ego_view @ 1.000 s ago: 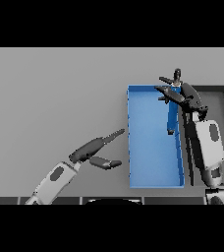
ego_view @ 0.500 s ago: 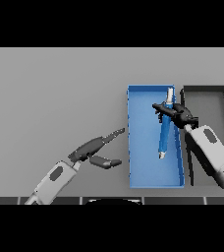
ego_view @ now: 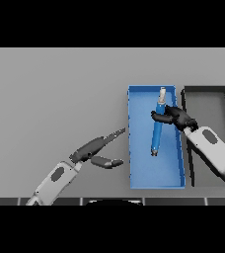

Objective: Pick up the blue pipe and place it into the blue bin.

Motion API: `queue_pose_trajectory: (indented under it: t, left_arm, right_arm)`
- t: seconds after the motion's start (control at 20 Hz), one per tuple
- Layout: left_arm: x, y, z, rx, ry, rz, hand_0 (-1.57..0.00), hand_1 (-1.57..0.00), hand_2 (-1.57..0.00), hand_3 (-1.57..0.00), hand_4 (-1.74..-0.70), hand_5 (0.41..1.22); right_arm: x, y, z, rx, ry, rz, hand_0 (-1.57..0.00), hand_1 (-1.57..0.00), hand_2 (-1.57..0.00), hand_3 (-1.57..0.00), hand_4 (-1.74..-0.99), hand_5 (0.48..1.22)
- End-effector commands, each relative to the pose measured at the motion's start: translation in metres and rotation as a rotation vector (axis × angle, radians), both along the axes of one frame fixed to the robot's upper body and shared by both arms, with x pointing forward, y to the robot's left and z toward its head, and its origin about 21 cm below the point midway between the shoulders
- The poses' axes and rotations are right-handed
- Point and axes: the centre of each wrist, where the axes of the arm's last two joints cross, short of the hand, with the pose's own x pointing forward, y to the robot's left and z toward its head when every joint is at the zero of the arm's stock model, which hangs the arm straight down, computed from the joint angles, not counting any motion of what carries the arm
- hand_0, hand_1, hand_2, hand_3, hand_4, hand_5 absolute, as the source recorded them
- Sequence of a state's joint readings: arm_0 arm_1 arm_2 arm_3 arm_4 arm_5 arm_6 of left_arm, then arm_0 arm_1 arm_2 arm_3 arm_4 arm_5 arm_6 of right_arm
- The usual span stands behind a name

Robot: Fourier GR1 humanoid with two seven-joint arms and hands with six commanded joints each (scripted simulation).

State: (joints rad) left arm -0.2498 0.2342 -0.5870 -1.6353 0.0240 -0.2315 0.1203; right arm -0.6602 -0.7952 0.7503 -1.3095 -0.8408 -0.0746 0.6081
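One blue pipe (ego_view: 158,125) over blue bin (ego_view: 139,168), right hand (ego_view: 176,117) gripping

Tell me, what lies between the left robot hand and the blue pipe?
In the head view, bare grey table and the blue bin's left wall lie between the left robot hand and the blue pipe.

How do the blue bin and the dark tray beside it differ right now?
The blue bin is bright blue; the dark tray to its right is black-rimmed with a grey floor. The blue bin has the blue pipe over it, with the right hand at the pipe; the dark tray shows nothing inside. Both are rectangular, side by side, long sides parallel.
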Motion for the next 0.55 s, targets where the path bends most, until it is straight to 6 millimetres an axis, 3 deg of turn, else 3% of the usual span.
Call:
queue_pose_trajectory:
  t: [0.0, 0.3, 0.5]
  left_arm:
    - [-0.002, 0.0, 0.0, 0.0, -0.002, 0.0, 0.0, 0.0, 0.0, 0.0, -0.83, 0.471]
    - [-0.002, 0.003, -0.002, 0.007, -0.006, 0.0, 0.0, 0.0, 0.0, 0.0, -0.83, 0.471]
    - [-0.008, 0.003, -0.01, 0.008, -0.009, 0.002, 0.0, 0.0, 0.0, 0.0, -0.83, 0.474]
  right_arm:
    - [0.003, -0.001, 0.0, -0.007, -0.004, -0.008, -0.08, -0.06, -0.06, -0.03, -1.196, 0.838]
    - [0.002, -0.002, -0.001, -0.008, -0.033, -0.008, -0.02, -0.01, -0.01, -0.01, -1.186, 0.774]
    - [0.0, -0.001, 0.002, -0.01, -0.032, 0.009, -0.02, -0.01, -0.01, -0.01, -1.186, 0.769]
